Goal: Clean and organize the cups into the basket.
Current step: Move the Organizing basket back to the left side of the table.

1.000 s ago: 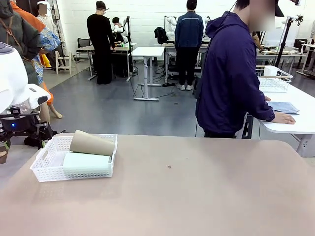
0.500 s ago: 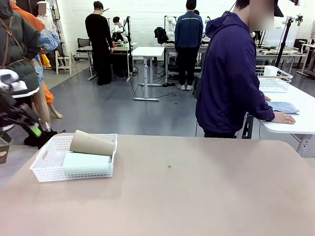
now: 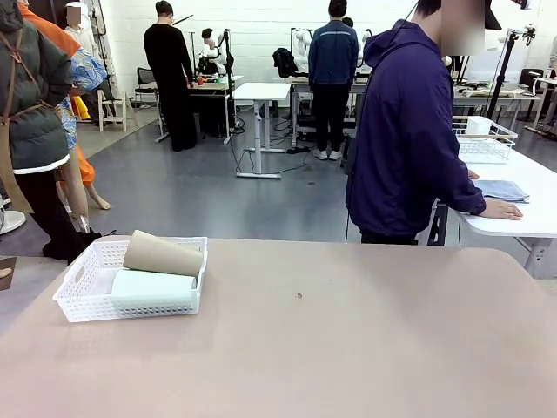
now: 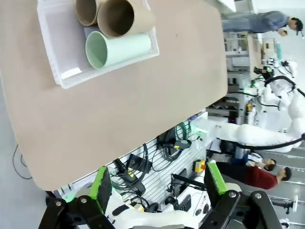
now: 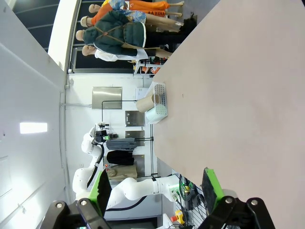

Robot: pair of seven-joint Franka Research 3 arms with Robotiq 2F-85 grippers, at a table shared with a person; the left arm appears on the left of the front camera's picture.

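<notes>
In the front view the mint cup lies behind the white basket lattice wall, its outline softened, and the tan cup on top covers whatever sits behind it. From the left wrist camera a second tan cup is cut off by the top edge — only part of its mouth shows — and the basket's far end runs out of frame. In the right wrist view the basket and cups are too small to count.

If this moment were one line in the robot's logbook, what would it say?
left gripper: open, empty | right gripper: open, empty | tan-brown tumblers and mint green tumbler: lying in white lattice plastic basket
</notes>
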